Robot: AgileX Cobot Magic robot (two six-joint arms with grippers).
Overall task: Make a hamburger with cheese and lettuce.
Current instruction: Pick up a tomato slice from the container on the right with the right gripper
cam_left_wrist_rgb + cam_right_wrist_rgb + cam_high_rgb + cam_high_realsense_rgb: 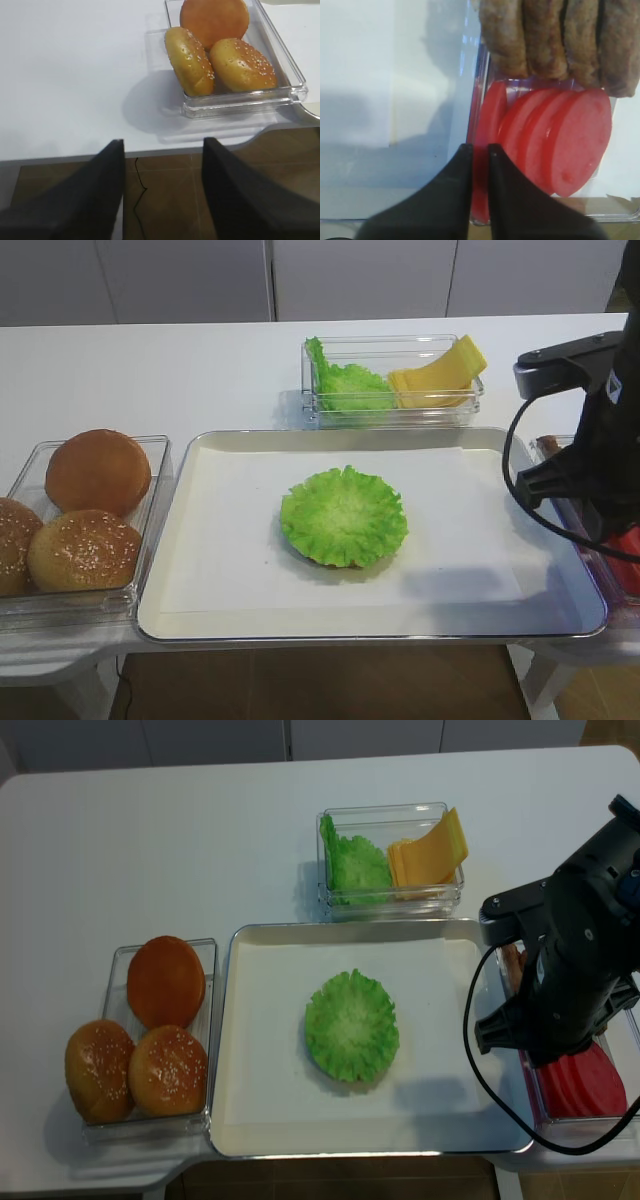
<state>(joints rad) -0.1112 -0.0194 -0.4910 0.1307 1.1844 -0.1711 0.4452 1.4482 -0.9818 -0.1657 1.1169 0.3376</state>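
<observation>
1. Hamburger (343,517): a lettuce (351,1025) leaf over a bun base, mid-tray (180,625) on white paper.
2. Right claw (480,152) is at 3 o'clock from it, off the tray, over a clear box (620,216) of red slices (580,145) and brown patties (555,40).
3. Its jaws are pinched on the edge-on leftmost red slice (490,115).
4. Cheese (440,375) sits at 12 o'clock in a box, beside more green leaves.
5. Left claw (162,150) hangs spread and empty past the desk (75,75) edge, buns (220,47) at its 1 o'clock.
</observation>
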